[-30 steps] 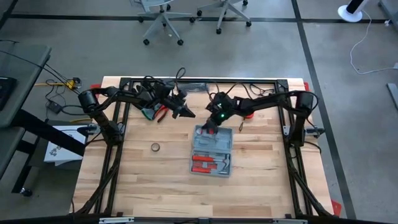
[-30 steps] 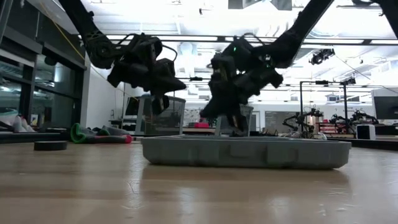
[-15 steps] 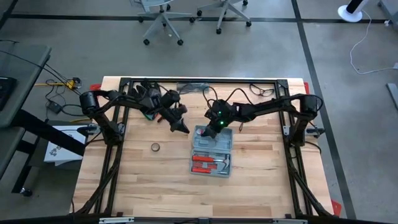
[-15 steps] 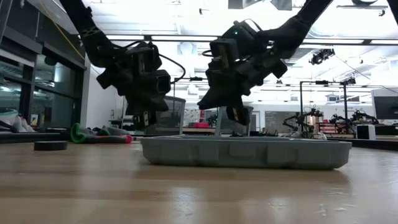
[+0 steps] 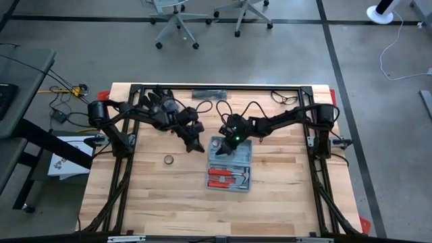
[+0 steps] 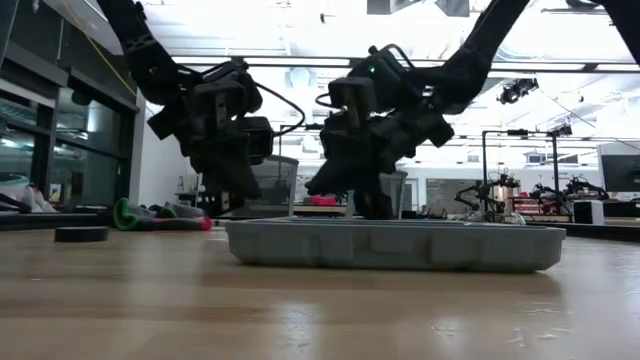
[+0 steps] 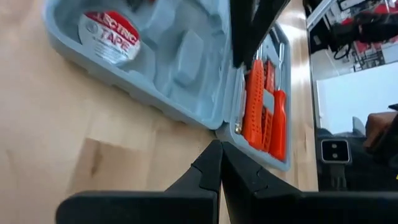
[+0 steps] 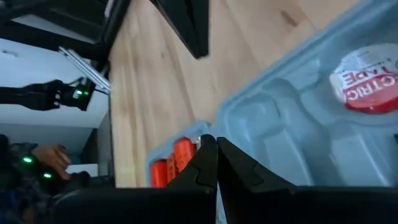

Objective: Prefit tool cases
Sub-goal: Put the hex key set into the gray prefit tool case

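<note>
Right tool (image 5: 223, 145) hung with its two fingers pressed together and nothing between them, its tip over the far left corner of the open tool case (image 5: 229, 164); from table height the right tool (image 6: 372, 205) reached down to about the case's (image 6: 392, 245) rim, though contact could not be made out. Just to that tool's left, apart from it, the left tool (image 5: 199, 146) was likewise fully closed and empty, poised above bare table (image 5: 155, 196) just off the case's far left corner; in the low view the left tool (image 6: 243, 190) stood clear above the wood. Ahead of the left tool's tip (image 7: 216, 149) lay the blue-grey case (image 7: 186, 62), open and flat, with a roll of electrical tape (image 7: 112, 29) seated in one recess and orange-handled tools (image 7: 264, 112) in the half beyond. The right tool (image 8: 211, 146) looked over the same tape roll (image 8: 367, 78) and moulded recesses. Well to the left of both tools a small dark ring (image 5: 168, 159) sat on the table.
</note>
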